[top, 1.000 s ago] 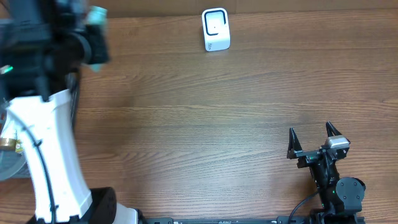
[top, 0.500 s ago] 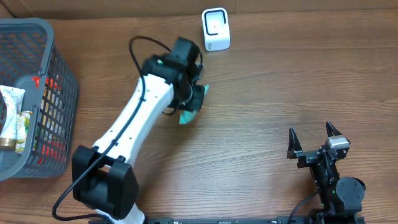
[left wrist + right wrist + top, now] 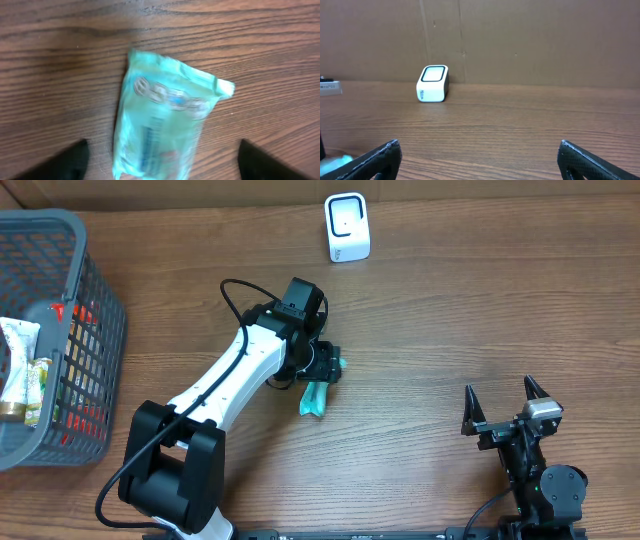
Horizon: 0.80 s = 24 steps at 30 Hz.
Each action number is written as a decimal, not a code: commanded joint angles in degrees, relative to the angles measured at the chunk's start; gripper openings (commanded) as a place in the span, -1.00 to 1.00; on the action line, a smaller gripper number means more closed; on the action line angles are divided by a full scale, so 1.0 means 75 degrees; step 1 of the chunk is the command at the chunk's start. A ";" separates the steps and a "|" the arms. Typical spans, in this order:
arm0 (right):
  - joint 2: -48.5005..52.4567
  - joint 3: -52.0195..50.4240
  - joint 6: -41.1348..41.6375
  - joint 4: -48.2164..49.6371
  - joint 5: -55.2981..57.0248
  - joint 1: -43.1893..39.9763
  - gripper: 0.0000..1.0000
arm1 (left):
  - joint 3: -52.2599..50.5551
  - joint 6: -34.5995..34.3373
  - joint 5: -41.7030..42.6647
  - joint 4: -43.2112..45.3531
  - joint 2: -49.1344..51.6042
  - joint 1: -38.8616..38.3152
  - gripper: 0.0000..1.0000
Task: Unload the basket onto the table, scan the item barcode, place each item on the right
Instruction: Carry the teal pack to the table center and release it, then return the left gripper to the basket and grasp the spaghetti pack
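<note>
At the middle of the desk [image 3: 450,310], a teal packet [image 3: 315,398] is still falling with its printed face up; the print is too blurred to read. Left claw [image 3: 325,368] hangs just over it, jaws spread wide, fingertips either side of the packet and clear of it, gripping nothing. White scanner [image 3: 347,227] stands at the far edge, well apart from the packet. Right claw [image 3: 500,392] sits low right, jaws wide, empty. Grey basket [image 3: 100,310] is at the left.

Cannot read the print on the pale teal plastic pouch [image 3: 165,125] in the left wrist view: too blurred. From overhead, see only its lower part below the left gripper [image 3: 320,373]. Lose the grey plastic mesh basket [image 3: 95,300] at the left edge.
</note>
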 commanded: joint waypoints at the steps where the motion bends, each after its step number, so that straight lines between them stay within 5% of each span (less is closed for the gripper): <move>1: -0.0076 -0.0082 0.0000 0.0041 0.0076 0.0041 1.00 | 0.0889 -0.0079 0.0236 -0.0289 -0.0236 0.0041 0.87; 8: -0.0076 -0.0082 0.0000 0.0041 0.0073 0.0041 1.00 | 0.4881 0.0428 0.0443 -0.2527 -0.0385 0.1029 0.99; 14: -0.0076 -0.0082 -0.0003 0.0041 0.0076 0.0041 1.00 | 0.8679 0.0341 -0.0924 -0.4940 -0.0388 0.3404 0.99; 19: -0.0076 -0.0082 0.0000 0.0041 0.0076 0.0041 1.00 | 0.9221 0.0294 -0.0930 -0.5694 -0.0347 0.6391 0.99; 24: -0.0076 -0.0082 -0.0003 0.0041 0.0073 0.0041 1.00 | 0.8582 0.0845 -0.0542 -0.5488 -0.0198 0.8110 1.00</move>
